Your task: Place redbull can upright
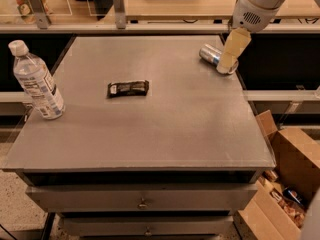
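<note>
The redbull can [212, 56] lies on its side near the far right edge of the grey table [165, 134], silver with blue panels, its top end facing right and front. My gripper [229, 59] hangs from the white arm at the upper right and sits right over the can's near end, its tan fingers [234, 48] covering part of the can.
A clear water bottle [36, 82] with a white cap stands upright at the table's left edge. A dark snack bar [128, 88] lies left of centre. Open cardboard boxes [287, 179] sit on the floor at the right. A shelf rail runs behind the table.
</note>
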Action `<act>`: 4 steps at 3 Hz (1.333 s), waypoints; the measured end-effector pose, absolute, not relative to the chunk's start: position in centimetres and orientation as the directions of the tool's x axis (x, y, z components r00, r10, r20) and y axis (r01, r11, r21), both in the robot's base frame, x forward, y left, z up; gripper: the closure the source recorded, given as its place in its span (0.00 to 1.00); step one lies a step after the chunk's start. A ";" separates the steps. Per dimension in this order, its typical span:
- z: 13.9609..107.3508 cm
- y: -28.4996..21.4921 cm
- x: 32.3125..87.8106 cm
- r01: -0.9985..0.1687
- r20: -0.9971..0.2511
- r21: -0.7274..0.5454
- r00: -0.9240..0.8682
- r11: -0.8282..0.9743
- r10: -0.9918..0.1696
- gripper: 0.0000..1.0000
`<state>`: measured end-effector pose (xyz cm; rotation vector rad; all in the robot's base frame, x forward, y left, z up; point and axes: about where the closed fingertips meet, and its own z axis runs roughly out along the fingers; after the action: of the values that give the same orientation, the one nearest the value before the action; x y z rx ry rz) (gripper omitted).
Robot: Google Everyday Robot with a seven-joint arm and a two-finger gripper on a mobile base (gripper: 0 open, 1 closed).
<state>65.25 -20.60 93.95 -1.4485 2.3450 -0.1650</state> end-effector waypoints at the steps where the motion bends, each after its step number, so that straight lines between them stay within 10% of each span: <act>1: 92.3 -20.4 69.3 -0.809 -0.300 -0.274 -0.441 0.519 -0.846 0.00; 4: 87.2 -19.4 75.1 -0.746 -0.422 -0.217 -0.511 0.630 -0.749 0.00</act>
<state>75.10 -19.42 87.24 -1.1740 2.3731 -0.0100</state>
